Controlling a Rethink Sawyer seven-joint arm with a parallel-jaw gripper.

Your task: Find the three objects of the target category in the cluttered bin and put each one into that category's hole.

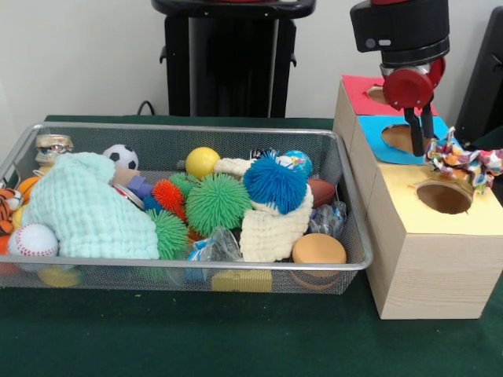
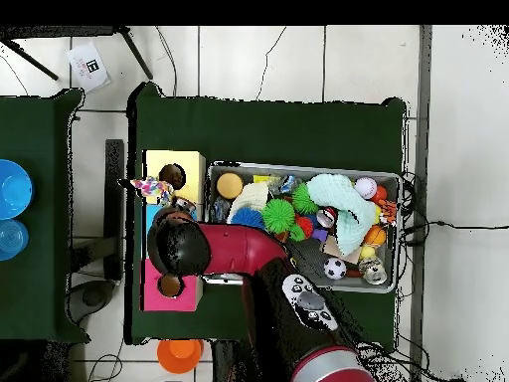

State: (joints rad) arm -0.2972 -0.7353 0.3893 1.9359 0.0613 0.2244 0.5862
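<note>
The red-and-black gripper [image 1: 419, 141] hangs over the pale wooden sorting box [image 1: 428, 259] with its dark fingers [image 1: 415, 133] open, and the multicoloured knotted rope toy [image 1: 462, 162] seems to lie loose on the rim of the box's yellow-panel hole [image 1: 445, 196]. Judging by this, one object is at its hole but not yet dropped in, and the wire mesh bin [image 1: 78, 267] beside the box remains full of clutter. No readable brand or writing shows — only a white card [image 2: 88, 66] with an illegible dark mark, on the floor well away from the box.
</note>
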